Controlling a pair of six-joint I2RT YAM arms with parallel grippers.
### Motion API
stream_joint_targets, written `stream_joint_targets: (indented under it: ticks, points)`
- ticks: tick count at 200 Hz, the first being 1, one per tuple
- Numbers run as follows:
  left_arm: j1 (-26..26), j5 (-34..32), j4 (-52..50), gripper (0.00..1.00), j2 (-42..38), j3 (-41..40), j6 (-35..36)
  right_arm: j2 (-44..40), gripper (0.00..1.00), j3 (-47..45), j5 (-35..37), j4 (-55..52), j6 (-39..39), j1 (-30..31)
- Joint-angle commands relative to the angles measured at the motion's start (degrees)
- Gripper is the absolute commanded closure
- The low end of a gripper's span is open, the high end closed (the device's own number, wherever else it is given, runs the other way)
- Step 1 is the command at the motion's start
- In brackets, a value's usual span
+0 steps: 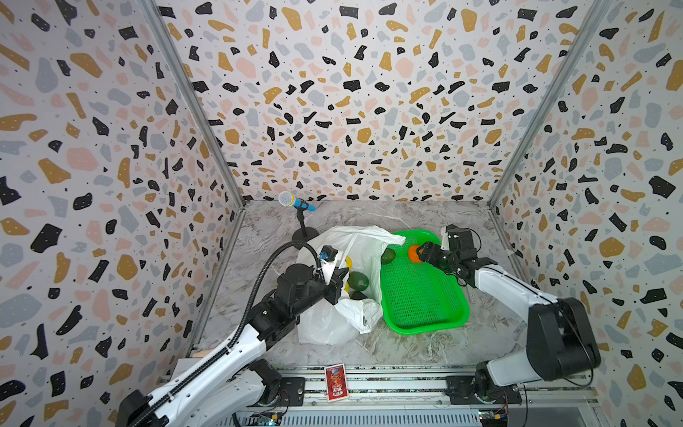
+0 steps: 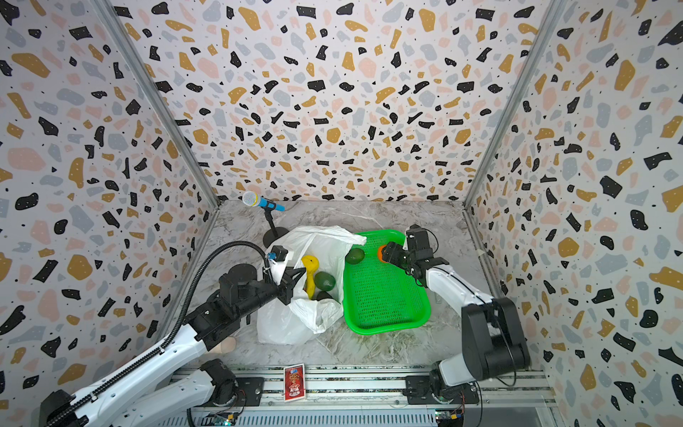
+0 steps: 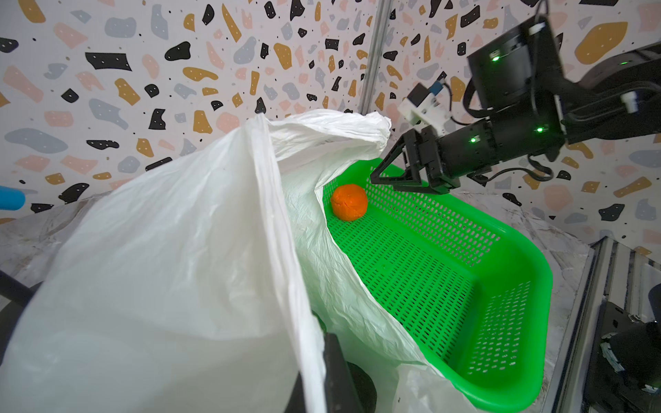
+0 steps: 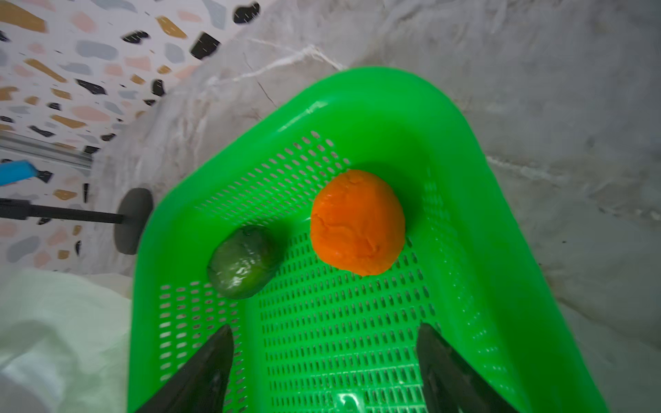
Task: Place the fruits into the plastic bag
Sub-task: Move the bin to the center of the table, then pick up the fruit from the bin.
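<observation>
Pinching the near rim of the plastic bag [image 2: 281, 325] in the clenched left claw [image 2: 301, 273], holding its mouth up and open on the tabletop, just beside the green tray [image 2: 384, 327]. Already inside the bag: a yellow banana [image 2: 309, 271], a dark green avocado [image 2: 325, 281] and, below it, another dark fruit [image 2: 323, 295], mostly hidden. Hovering over the far end of the tray with the right claw [image 4: 324, 328] released, fingers spread wide, gripping nothing. Just ahead of those fingers, lying on the tray's mesh: an orange [image 4: 357, 221] and, beside it but not touching, a second avocado [image 4: 243, 262], nearer the bag. Draped over the tray's far corner: the bag's far flap. Standing behind the bag near the back wall: a small microphone [image 1: 295, 201] on a black stand. Lying on the front rail: a red card [image 1: 336, 382].
</observation>
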Motion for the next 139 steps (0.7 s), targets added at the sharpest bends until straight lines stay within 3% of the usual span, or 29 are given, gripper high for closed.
stream_joint_targets:
  ticks: [1, 77, 139]
  points:
    - [0.3, 0.7, 3.2, 1.0, 0.0, 1.6, 0.7, 3.1, 0.18, 4.3, -0.8, -0.3, 0.7, -1.3]
    - [0.3, 2.0, 5.0, 1.0, 2.7, 1.2, 0.8, 17.2, 0.18, 14.7, -4.3, -4.0, 0.3, -2.0]
    - [0.3, 2.6, 6.5, 1.0, 3.7, 0.9, 0.2, 17.5, 0.2, 14.5, 14.3, -6.7, 3.0, 3.9]
